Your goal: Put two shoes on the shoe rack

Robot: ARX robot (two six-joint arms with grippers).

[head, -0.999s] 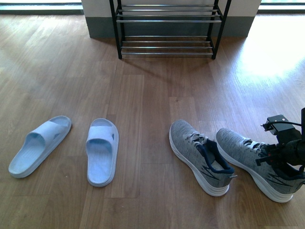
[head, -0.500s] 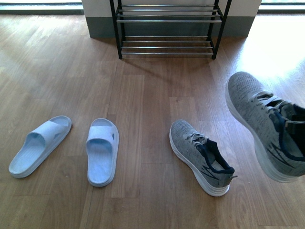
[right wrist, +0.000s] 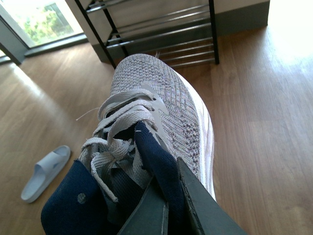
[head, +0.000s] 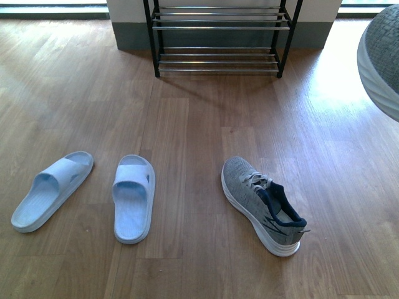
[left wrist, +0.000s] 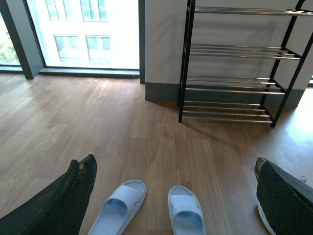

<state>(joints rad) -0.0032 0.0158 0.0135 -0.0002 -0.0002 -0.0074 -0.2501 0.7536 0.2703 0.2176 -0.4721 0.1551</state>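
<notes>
Grey knit sneaker hung at the upper right of the front frame, off the floor, its navy collar pinched in the right claw. Its mate lay on the wood floor at lower centre-right, with two pale blue slides at lower left. The shoe rack stood at top centre, well apart from all of them. The left claw was spread wide, grasping nothing.

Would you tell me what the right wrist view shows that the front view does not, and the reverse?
Right wrist only: the right gripper clamped on the navy lining of the held sneaker, plus its laces. Front only: the floor sneaker and two slides, not one. Both: the shoe rack, the held sneaker (just its toe in front), the wooden floor.
</notes>
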